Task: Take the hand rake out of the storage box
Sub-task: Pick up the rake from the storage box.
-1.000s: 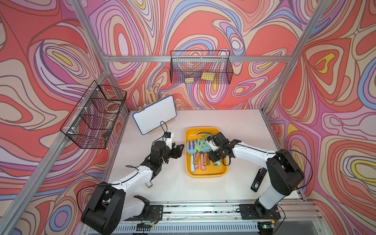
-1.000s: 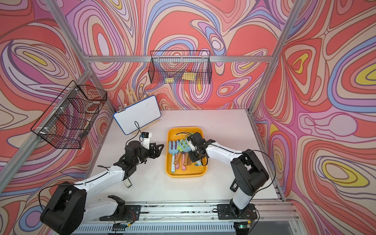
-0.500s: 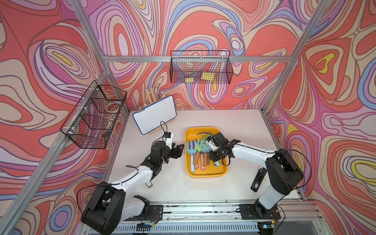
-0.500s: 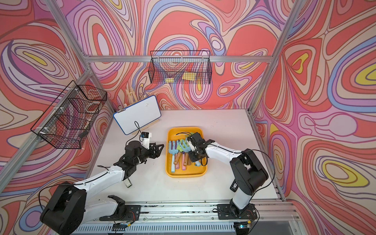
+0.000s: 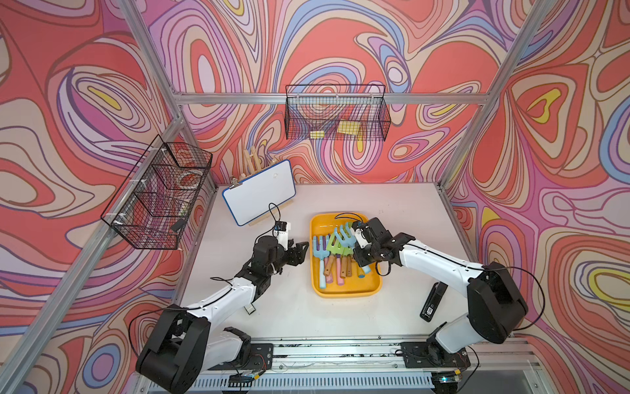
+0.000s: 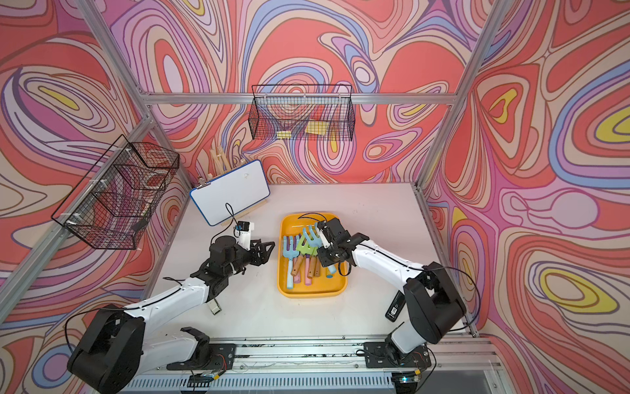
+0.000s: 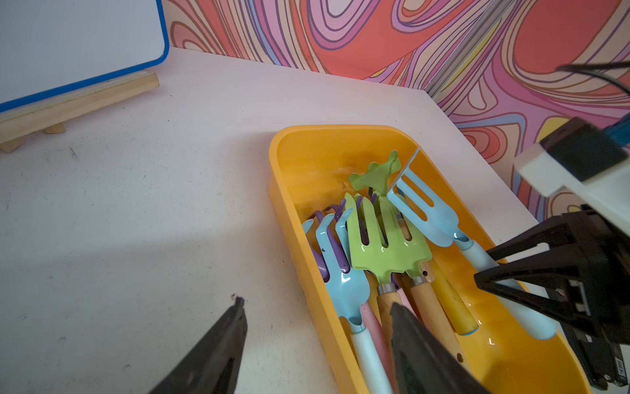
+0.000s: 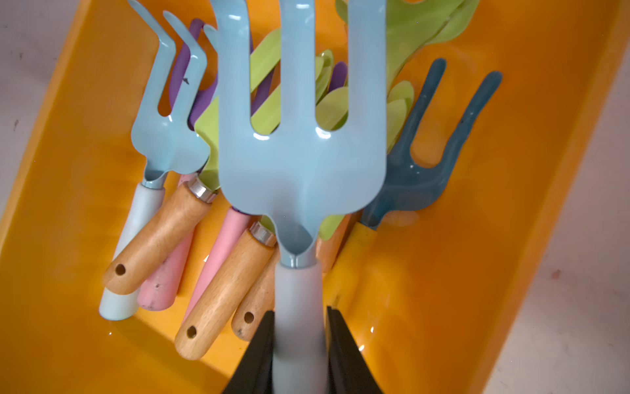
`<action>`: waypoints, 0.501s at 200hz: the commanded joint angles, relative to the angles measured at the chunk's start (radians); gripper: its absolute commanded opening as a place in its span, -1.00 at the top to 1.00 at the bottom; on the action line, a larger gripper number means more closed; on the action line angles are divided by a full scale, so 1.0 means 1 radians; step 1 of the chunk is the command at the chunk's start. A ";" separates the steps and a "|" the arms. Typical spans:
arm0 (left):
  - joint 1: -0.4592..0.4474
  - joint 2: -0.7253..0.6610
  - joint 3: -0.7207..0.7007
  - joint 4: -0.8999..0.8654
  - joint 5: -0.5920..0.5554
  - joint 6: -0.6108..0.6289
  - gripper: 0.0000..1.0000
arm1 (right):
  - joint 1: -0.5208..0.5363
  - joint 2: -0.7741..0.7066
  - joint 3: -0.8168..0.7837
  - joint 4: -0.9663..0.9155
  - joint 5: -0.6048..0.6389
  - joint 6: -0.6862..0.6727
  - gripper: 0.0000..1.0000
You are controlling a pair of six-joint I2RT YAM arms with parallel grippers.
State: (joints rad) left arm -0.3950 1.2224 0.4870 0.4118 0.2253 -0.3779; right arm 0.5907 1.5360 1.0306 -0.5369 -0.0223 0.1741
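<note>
- Table [image 5: 341,324]: pale, flat work surface. It carries the box near its middle, with one arm to either side.
- Storage box [image 5: 347,289]: shallow yellow-orange tray, with its long side running from the robot's base towards the back wall. It lies between the two arms.
- Left gripper [image 5: 300,251]: jaws stand well apart and hold nothing. It hangs over bare table just beside the box's left long side, pointing at the box and touching neither box nor tool.
- Right gripper [image 8: 300,327]: reaches in over the box's right long side. Its jaws are clamped on the pale blue handle of one rake, a finger pressed to each flank a little below the neck.
- Heap of other rakes [image 7: 344,273]: overlapping tools with wooden, pink and pale handles, a green rake [image 7: 385,238] and a dark blue rake [image 8: 433,163] among them. All lie roughly along the box's length.
- Hand rake [image 8: 300,153]: light blue, three tines.
  - Long axis: in line with the right gripper, and close to the box's long axis.
  - Tines: point away from the claw towards the back wall.
  - Head: rides over the heap, within the box's outline.
  - Nearer arm: the right one, which already has the grip.
  - Judgement: the exit is upward and back along the handle, with the tines kept clear of the green heads beneath.
</note>
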 commanded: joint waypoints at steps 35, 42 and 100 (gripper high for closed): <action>-0.002 0.011 0.014 0.023 0.005 -0.003 -0.44 | 0.005 -0.140 0.013 -0.006 0.178 0.042 0.66; -0.003 0.012 0.013 0.023 0.004 -0.003 -0.44 | 0.005 -0.157 0.011 -0.007 0.198 0.044 0.66; -0.003 0.012 0.015 0.021 0.006 -0.002 -0.45 | -0.022 -0.214 0.022 -0.028 0.317 0.025 0.68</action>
State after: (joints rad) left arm -0.3950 1.2270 0.4870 0.4118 0.2253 -0.3779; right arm 0.5858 1.3357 1.0306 -0.5533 0.2184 0.2035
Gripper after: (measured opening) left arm 0.722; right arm 0.264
